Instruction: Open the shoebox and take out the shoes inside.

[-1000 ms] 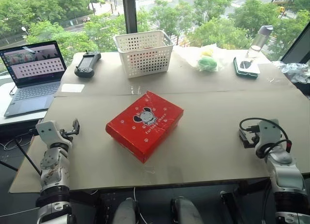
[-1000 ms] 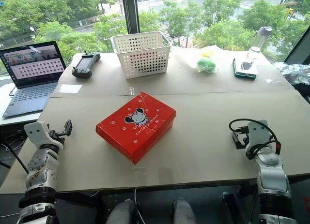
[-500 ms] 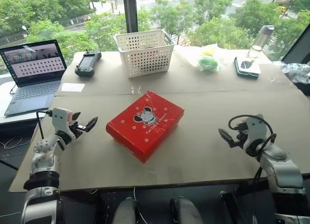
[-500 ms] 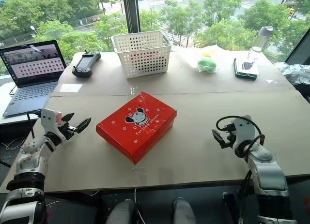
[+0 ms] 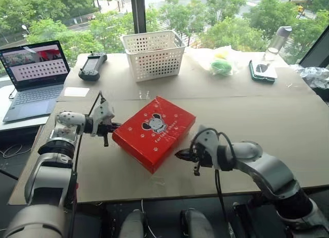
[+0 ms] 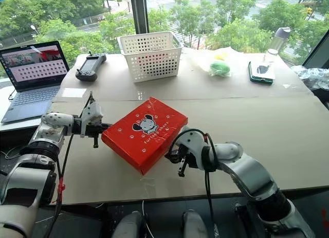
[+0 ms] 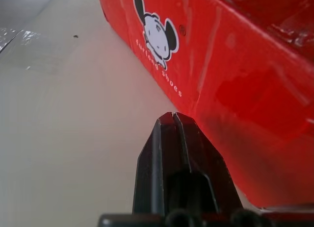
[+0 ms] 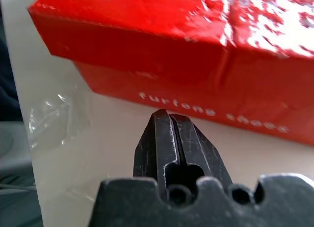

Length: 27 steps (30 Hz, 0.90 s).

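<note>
Both pairs of black fingers are pressed together with nothing between them. The left gripper (image 5: 114, 127) points toward the right, its tips right at the left end wall of the shoebox (image 5: 154, 131); from the left wrist camera the joined fingers (image 7: 172, 153) sit just beside the red wall, which carries a cartoon dog face and white lettering, and actual contact cannot be told. The right gripper (image 5: 181, 155) points to the left, its tips close to the near right side of the box; in the right wrist camera the closed fingers (image 8: 169, 141) face a red wall with white lettering, a little short of it.

The shoebox is red, its lid shut, with a cartoon dog logo and small paw prints on top. It lies turned at an angle near the middle of the table (image 5: 257, 130), which is covered in brown cardboard sheets, between the two grippers. With the lid down, the shoes cannot be seen.

Farther away, behind the box, stands a white perforated basket (image 5: 152, 54). To its left lies a dark handheld controller (image 5: 92, 66), and at the far left an open laptop (image 5: 32, 78) has its screen lit. To the right of the basket sits a clear bag with something green and yellow (image 5: 220, 63), then a green-edged flat device (image 5: 260, 71) and a bottle (image 5: 276, 42).
</note>
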Motion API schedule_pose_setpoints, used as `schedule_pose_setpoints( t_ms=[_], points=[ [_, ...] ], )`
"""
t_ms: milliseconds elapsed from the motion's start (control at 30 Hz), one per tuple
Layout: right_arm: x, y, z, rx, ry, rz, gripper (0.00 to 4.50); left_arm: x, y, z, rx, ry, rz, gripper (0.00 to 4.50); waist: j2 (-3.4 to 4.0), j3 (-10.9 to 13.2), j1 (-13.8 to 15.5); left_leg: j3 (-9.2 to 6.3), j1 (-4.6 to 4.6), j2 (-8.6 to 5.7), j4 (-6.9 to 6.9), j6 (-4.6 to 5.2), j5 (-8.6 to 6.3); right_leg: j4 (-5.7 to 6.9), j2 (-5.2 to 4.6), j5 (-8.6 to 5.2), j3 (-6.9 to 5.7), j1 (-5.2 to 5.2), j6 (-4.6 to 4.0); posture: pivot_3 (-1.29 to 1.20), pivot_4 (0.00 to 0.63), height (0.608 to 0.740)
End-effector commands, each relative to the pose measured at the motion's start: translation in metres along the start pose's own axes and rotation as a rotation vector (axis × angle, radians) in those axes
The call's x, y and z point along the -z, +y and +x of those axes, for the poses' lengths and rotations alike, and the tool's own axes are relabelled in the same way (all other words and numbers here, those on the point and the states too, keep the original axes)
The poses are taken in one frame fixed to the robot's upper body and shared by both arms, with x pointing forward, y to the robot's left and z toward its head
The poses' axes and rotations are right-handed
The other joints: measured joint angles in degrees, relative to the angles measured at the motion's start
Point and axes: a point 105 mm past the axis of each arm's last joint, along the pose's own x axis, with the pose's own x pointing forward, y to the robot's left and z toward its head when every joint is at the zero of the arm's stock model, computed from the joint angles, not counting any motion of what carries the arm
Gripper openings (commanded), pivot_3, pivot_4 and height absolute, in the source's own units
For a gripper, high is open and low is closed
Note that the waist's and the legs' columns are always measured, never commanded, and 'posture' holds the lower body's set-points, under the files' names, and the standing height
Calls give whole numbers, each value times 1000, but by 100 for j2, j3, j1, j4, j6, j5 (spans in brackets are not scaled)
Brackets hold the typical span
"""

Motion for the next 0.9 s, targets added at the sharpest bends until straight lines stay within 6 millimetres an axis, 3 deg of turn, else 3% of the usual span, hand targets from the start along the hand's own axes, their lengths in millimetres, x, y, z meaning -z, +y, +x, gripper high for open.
schedule_pose_setpoints(
  t_ms=[33,267,467,633,767,900],
  points=[
    [0,-9,6,45,25,-21,48,-5,-3,0,75,55,83,25,-1,0,0,1,-1,-1,1,0,0,0,-1,0,0,0,1,0,150,733],
    [9,-28,7,136,59,13,48,-15,-18,7,214,45,156,25,-1,1,1,-1,-5,-1,3,2,-1,3,-1,17,-4,-1,36,0,150,733],
    [30,-70,-23,287,145,30,48,-42,-34,36,217,-115,209,25,-1,1,54,-1,-7,-1,27,2,-1,8,-7,3,-2,4,13,0,150,733],
    [56,-111,-65,465,240,67,48,-57,-63,80,152,-231,211,25,-1,0,117,-1,-19,-3,64,11,-7,16,-9,10,2,7,23,0,150,733],
    [61,-123,-83,522,236,96,48,-57,-85,98,111,-243,206,25,0,0,125,0,-16,0,64,13,-8,16,-5,19,4,7,37,0,150,733],
    [57,-121,-83,510,212,107,48,-51,-89,96,69,-226,180,25,3,-1,118,-1,-6,5,59,13,-8,21,2,30,7,8,57,0,150,733]
  ],
)
